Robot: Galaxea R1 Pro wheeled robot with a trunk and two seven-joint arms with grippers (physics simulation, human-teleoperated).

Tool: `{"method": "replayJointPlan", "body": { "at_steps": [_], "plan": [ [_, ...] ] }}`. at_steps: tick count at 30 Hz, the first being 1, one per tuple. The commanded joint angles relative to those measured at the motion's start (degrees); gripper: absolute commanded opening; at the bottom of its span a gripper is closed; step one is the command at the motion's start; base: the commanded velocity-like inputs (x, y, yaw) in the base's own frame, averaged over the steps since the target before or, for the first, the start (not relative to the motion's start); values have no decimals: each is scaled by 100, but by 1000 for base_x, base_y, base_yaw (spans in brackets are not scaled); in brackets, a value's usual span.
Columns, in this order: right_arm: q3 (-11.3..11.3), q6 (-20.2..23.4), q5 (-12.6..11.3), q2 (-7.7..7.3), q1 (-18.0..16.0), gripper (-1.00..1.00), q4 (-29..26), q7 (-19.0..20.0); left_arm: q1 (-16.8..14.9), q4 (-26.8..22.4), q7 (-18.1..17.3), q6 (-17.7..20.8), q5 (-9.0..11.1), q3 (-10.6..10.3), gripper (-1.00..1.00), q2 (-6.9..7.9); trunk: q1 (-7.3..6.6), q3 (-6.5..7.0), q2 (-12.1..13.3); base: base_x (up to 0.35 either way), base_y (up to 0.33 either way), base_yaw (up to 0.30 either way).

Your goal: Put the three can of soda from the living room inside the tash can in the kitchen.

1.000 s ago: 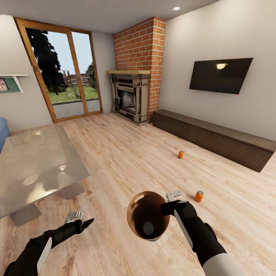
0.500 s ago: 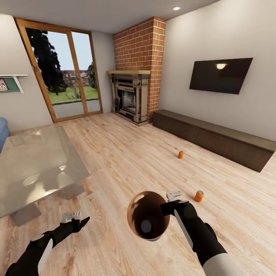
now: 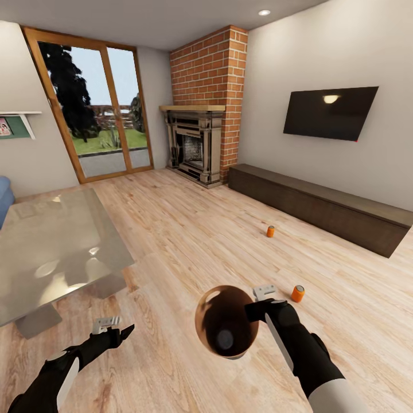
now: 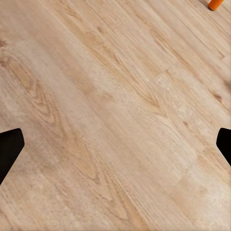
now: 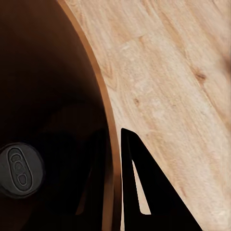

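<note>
The living room's light wood floor (image 3: 189,229) is spreading out ahead of the robot, with the red brick fireplace (image 3: 206,109) standing in the far corner, the black television (image 3: 330,112) hanging on the wall and the long dark cabinet (image 3: 321,206) running beneath it. A glass-topped table (image 3: 54,246) is sitting at the left. The trash can (image 3: 213,298) is hanging above the floor, its brown inside facing the head camera. The right gripper (image 3: 253,311) is pinching the can's rim, one finger (image 5: 139,192) outside and the other inside the wall. One soda can (image 5: 19,169) is lying at the bottom of the bin, grey top up. A second soda can (image 3: 297,293) is standing on the floor just beside the bin, and a third (image 3: 270,231) is standing farther off, near the cabinet. The left gripper (image 3: 117,332) is hovering over bare floor with its jaws spread wide, holding nothing.
</note>
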Motion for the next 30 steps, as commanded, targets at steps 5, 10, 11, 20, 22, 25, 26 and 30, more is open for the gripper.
{"method": "replayJointPlan", "body": {
  "at_steps": [5, 10, 11, 20, 22, 25, 26, 30],
  "plan": [
    [-1, 6, -50, -6, -2, -100, -7, 23, 0, 2, -2, -2, 0, 3, 100, 0, 0, 1, 0, 0, 0, 0],
    [-1, 16, -50, -8, -2, -100, -8, 32, 0, -3, -5, -2, 0, -3, 100, 0, 0, 1, 0, 0, 0, -87],
    [-1, 16, -50, -8, -2, -100, -8, 32, 0, -4, -6, -3, 0, -3, 100, 0, 0, 0, 0, 0, 0, -230],
    [-1, 17, -52, -8, -2, -100, -8, 32, 0, -6, -19, -3, 0, -4, 100, -3, 0, -18, 0, 0, 0, -252],
    [-1, 17, -56, -8, -2, -100, -8, 32, 0, -6, -19, -4, 0, -4, 100, -1, 0, -23, 0, 0, 0, -256],
    [-1, 17, -58, -8, -2, -100, -8, 32, 0, -6, -19, -3, 0, -4, 100, 0, 0, -31, 0, 0, 0, -242],
    [-1, 17, -58, -8, -2, -100, -8, 32, 0, -6, -24, -5, 0, -4, 100, 0, 0, -33, 0, 0, 0, -130],
    [7, 17, -56, 0, -2, -100, -8, 32, 0, -12, -28, -7, 0, -4, 100, 0, 0, -36, 0, 0, 0, -38]
  ]
}}
